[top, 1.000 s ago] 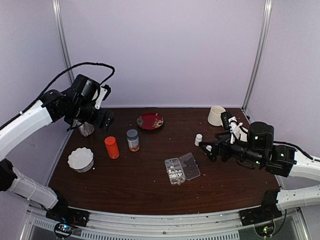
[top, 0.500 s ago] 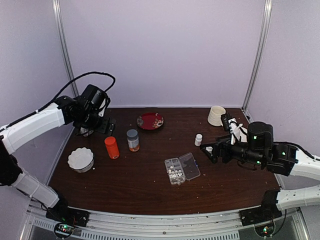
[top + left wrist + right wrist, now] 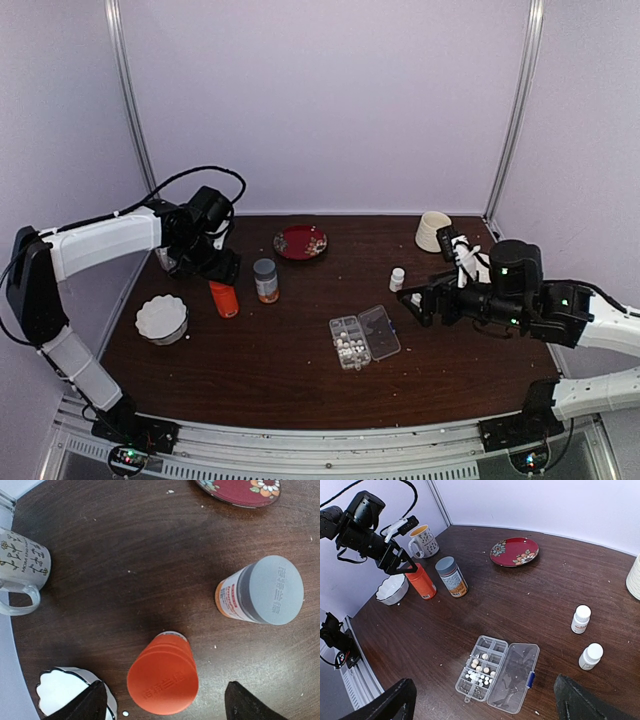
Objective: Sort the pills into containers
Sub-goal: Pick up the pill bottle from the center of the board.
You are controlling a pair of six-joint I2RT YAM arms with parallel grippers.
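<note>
Top external: one clear organizer box (image 3: pixel 365 338) lay mid-table (image 3: pixel 300 390) with its lid flat open, whitish pills (image 3: pixel 347 348) in its cells. Left gripper (image 3: pixel 221 270) hovered over the orange bottle (image 3: pixel 224 299). Right gripper (image 3: pixel 418 305) hung right of the box, apart from it.

Left wrist: jaws wide, straddling the orange cap without contact. One grey-capped bottle (image 3: pixel 265 596), one mug (image 3: pixel 22 567), one white bowl (image 3: pixel 62 690).

Right wrist: jaws wide, empty. Pills were clustered in the tray half only. Two white bottles (image 3: pixel 580 619) stood to the box's right.

The dark table (image 3: pixel 300 390) carries an open organizer box (image 3: pixel 364 337). Beyond it sits a red plate (image 3: pixel 301 242). Left of it stand an orange bottle (image 3: pixel 224 300), a grey-capped bottle (image 3: pixel 265 281) and a bowl (image 3: pixel 162 318). 2 white bottles (image 3: pixel 581 619) stand near it.
</note>
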